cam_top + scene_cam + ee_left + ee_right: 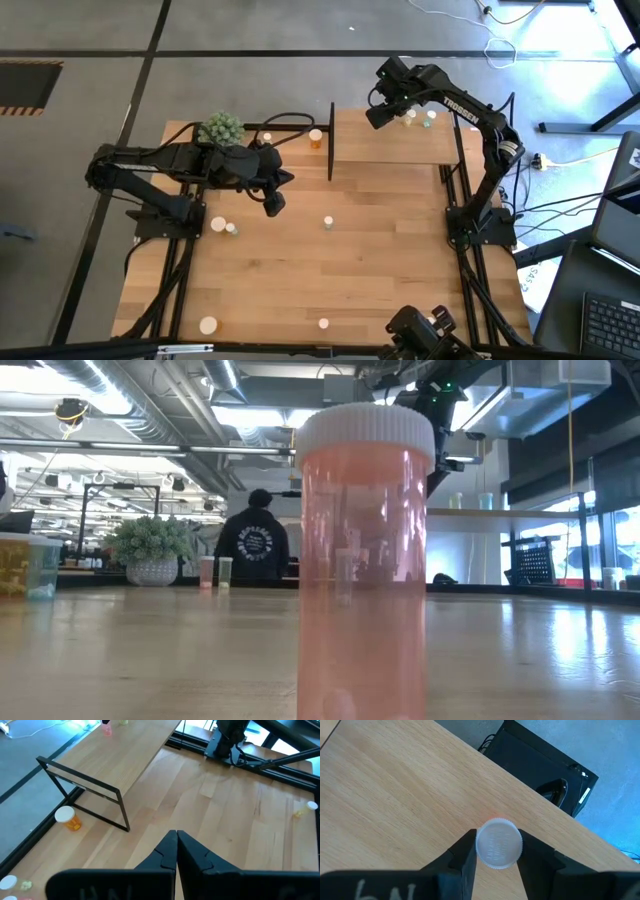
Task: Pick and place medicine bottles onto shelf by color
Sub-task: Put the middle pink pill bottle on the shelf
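The right gripper (499,851), clamped on a capped bottle (499,843) above the shelf (390,145), should lower it upright before letting go.

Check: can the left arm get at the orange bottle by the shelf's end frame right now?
Probably yes. The left hand is shut and empty, and the orange bottle stands on open tabletop beside the shelf frame, nothing between them. It must open first.
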`<act>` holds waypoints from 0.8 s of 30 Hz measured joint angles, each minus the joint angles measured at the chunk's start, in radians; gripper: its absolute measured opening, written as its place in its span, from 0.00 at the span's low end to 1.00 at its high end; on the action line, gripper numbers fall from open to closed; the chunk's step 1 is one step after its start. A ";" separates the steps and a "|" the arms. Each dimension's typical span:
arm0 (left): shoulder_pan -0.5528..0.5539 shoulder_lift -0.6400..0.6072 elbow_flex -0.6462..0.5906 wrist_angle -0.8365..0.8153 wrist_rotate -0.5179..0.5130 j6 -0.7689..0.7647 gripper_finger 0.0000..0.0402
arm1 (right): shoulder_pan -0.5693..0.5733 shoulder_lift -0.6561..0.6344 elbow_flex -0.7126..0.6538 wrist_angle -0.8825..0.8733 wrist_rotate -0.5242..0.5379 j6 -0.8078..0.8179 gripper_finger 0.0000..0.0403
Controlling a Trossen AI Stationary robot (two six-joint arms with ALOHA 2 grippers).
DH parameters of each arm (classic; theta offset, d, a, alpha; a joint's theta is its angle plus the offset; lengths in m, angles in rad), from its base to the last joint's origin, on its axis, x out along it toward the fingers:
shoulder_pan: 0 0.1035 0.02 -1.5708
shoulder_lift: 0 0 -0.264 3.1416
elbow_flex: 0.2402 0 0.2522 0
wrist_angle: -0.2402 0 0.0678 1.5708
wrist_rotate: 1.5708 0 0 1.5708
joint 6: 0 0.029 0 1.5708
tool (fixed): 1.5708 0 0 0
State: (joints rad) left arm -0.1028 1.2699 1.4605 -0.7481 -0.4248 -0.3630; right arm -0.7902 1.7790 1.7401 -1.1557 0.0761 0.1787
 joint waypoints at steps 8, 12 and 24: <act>0.000 0.000 0.000 0.000 0.000 0.000 0.00 | 0.000 0.000 0.000 0.005 -0.007 0.051 0.31; 0.000 0.000 0.000 0.000 0.000 0.000 0.00 | 0.000 0.000 0.000 0.007 -0.043 0.051 0.31; 0.000 0.000 0.000 0.000 0.000 0.000 0.00 | -0.006 0.000 0.001 0.007 0.020 0.082 0.31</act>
State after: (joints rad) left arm -0.1032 1.2697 1.4605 -0.7481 -0.4248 -0.3628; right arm -0.7963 1.7794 1.7409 -1.1484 0.0963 0.2607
